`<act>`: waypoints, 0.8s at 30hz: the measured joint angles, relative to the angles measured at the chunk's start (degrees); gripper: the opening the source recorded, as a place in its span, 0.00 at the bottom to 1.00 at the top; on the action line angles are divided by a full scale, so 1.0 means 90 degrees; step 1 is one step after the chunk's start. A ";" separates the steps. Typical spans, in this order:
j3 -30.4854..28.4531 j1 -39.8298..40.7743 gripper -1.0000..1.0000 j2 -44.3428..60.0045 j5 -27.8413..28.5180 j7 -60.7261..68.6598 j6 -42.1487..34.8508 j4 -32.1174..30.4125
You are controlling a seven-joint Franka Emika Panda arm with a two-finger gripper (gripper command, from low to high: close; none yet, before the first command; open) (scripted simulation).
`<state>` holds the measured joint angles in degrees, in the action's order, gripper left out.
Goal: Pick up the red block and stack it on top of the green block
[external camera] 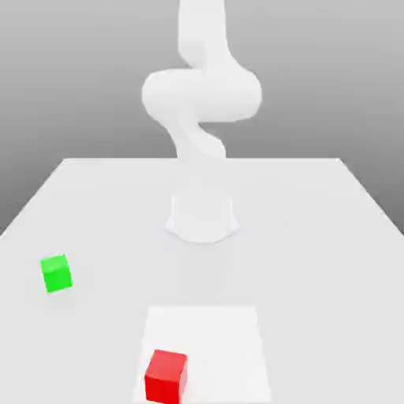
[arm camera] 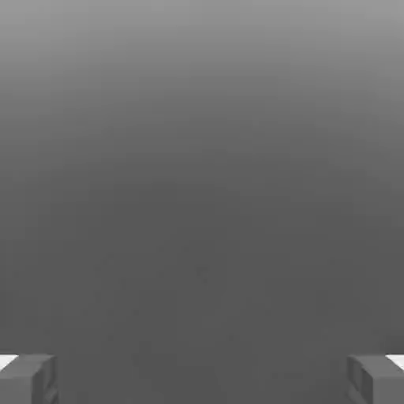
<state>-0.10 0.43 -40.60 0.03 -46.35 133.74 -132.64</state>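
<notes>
Over on the exterior view's left, the green block (external camera: 56, 273) is sitting on the white table (external camera: 316, 237), all by itself and resting flat on the surface. Moving toward the middle, the red block (external camera: 166, 375) is sitting close to the near edge, on the brighter square patch (external camera: 221, 339) marked on the tabletop, at that patch's left front corner. The two cubes are lying well apart, the green one farther back and farther to the left than the red one. Behind them, in the centre, the white arm (external camera: 201, 95) is rising from its round base (external camera: 202, 218) and curling overhead, well clear of both blocks. From the hand view, the gripper (arm camera: 202, 379) is standing wide open: one grey fingertip (arm camera: 28, 379) is peeking in at one edge and the other at the opposite edge, with a broad gap between them. Nothing is sitting in that gap, so the jaws are holding nothing at all, and plain grey background is spreading out beyond the fingers.
</notes>
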 joint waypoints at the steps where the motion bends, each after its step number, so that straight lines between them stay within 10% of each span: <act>1: -0.0005 0.0021 0.50 0.0251 0.0001 -0.0024 0.0094 -0.0041; 24: -0.0195 0.0382 0.50 0.5579 -0.0086 -0.0462 0.2092 -0.0913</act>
<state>-1.85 3.87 9.61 -0.74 -50.51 152.57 -140.85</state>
